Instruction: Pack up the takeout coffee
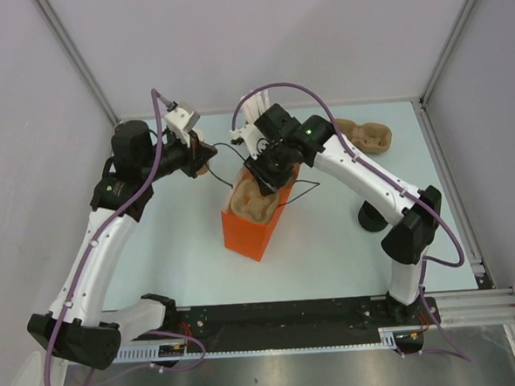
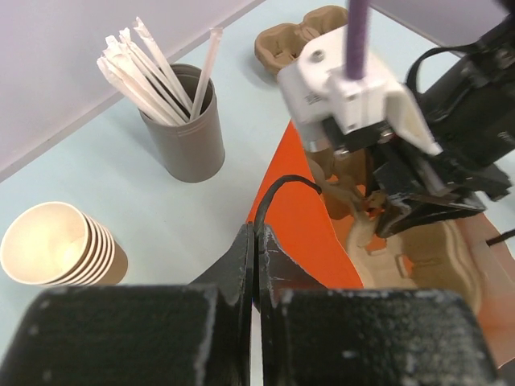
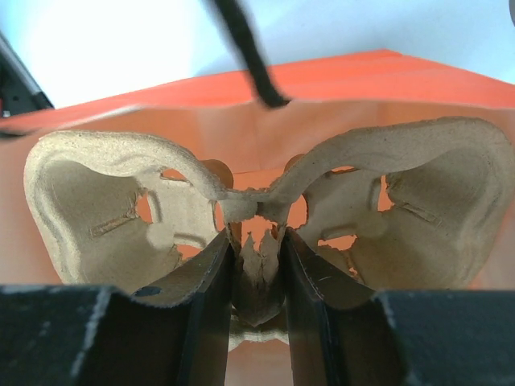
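So, nearest the arm bases, a tall orange paper bag [image 1: 247, 233] stands upright in the middle of the desk [image 1: 331, 250], mouth open. Lying flat in that mouth is a moulded tan pulp cup carrier [image 3: 105, 201], its long axis along the mouth; no cup sits in the wells that show.

The right claw [image 3: 256, 241], reaching in from 1 o'clock of the bag, is clamped from above on the carrier's centre tab. I judge the coming move to be straight down, and it depends on the carrier's length lining up with the bag's walls.

The left claw [image 2: 255, 233], at 10 o'clock, has its jaws pressed together on the bag's black cord handle, clear of the rim.

Farther off, a stack of nested brown paper cups [image 2: 60, 249] sits beside the left claw. A grey cup of white wrapped sticks [image 2: 183, 141] is at 12 o'clock, and a second pulp carrier [image 1: 368, 134] at 2 o'clock.

The small tan paper coffee cup I can pick out in the left wrist view, in the nested stack. The left claw is nearer it.
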Robot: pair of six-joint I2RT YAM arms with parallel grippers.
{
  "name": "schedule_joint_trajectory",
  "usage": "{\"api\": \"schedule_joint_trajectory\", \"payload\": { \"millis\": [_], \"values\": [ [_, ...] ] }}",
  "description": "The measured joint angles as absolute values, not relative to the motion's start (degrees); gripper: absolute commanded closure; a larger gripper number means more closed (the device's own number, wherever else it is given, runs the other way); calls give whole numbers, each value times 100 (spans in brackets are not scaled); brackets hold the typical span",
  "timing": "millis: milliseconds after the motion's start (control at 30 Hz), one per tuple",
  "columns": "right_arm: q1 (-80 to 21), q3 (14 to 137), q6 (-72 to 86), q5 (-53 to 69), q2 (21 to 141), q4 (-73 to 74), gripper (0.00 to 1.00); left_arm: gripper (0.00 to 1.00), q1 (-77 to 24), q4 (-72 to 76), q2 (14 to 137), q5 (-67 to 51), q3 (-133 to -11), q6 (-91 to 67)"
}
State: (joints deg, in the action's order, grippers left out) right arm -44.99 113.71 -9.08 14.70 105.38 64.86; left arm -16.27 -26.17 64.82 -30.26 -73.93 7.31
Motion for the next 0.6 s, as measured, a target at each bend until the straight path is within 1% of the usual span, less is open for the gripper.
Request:
{"api": "schedule_joint_trajectory", "payload": {
  "millis": [333,600],
  "values": [
    [-4534,11415,-908,1229,10914,6490,66,100,-1675,-2624,6482,-3065,-7393,733],
    [-4567,11688,-908,1170,11113,6615,66,100,-1739,-2624,6482,-2995,-7384,768]
  ]
}}
